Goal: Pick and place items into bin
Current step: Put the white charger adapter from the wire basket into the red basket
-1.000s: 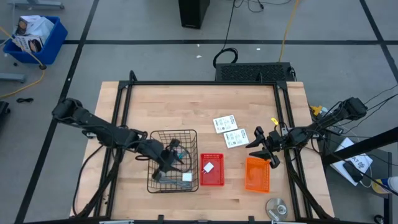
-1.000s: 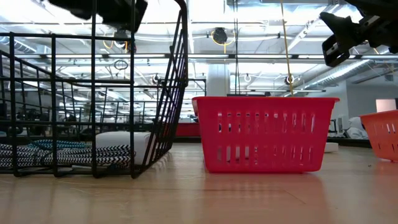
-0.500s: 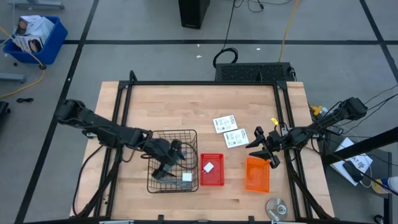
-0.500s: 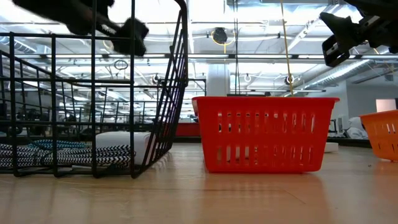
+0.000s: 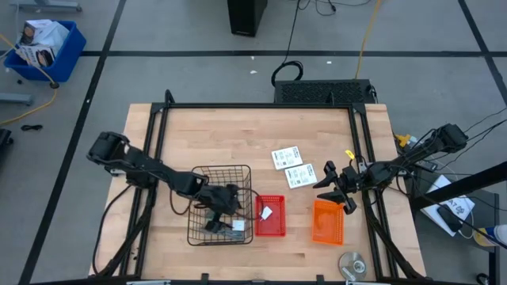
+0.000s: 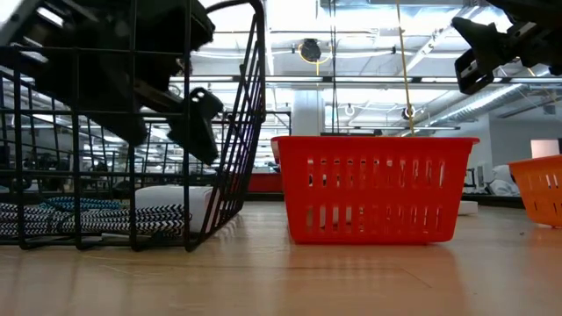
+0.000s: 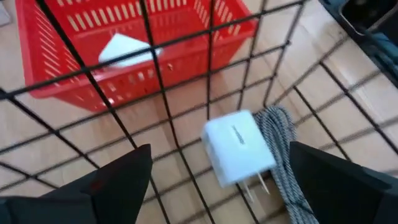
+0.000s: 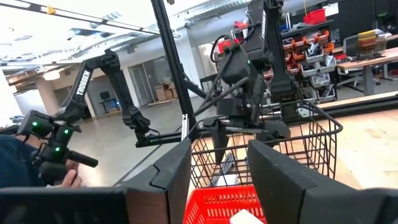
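My left gripper (image 5: 219, 207) hangs open inside the black wire basket (image 5: 196, 176), its fingers (image 7: 115, 183) spread above a white block (image 7: 239, 149). That block lies on the basket floor beside a grey braided cord (image 7: 281, 140). A second white block (image 5: 265, 212) lies in the red bin (image 5: 270, 229). Two white cards with black print (image 5: 287, 157) (image 5: 299, 173) lie flat on the table. My right gripper (image 5: 336, 190) waits open above the far edge of the orange bin (image 5: 327, 224), holding nothing.
A round silver disc (image 5: 352, 264) lies near the table's front right corner. The wire basket's wall (image 6: 239, 132) stands close around my left gripper. The red bin (image 6: 373, 189) sits right next to it. A black frame (image 5: 261, 105) borders the table.
My left gripper has gone down into the wire basket and a little toward the table's near right, over the white block. My right arm has kept still.
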Controlling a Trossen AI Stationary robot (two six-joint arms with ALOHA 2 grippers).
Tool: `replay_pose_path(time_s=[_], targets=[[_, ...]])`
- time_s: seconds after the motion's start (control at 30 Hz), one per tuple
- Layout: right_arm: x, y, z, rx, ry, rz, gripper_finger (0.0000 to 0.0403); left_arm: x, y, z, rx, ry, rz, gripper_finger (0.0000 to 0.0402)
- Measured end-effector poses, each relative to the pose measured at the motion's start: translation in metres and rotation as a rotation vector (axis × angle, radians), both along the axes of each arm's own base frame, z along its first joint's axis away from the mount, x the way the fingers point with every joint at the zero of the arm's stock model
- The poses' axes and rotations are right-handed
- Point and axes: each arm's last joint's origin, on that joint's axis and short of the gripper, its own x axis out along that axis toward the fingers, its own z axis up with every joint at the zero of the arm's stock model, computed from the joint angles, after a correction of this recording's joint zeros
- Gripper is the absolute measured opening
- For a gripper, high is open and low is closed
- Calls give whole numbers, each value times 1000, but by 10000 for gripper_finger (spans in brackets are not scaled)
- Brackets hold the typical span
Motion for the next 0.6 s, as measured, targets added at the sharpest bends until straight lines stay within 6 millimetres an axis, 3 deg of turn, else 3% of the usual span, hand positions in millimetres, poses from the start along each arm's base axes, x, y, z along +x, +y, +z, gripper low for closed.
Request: replay_pose_path(time_s=[0.6], targets=[[0, 0, 0, 0, 0, 0, 153, 11, -6, -36, 4, 43, -3, 371]])
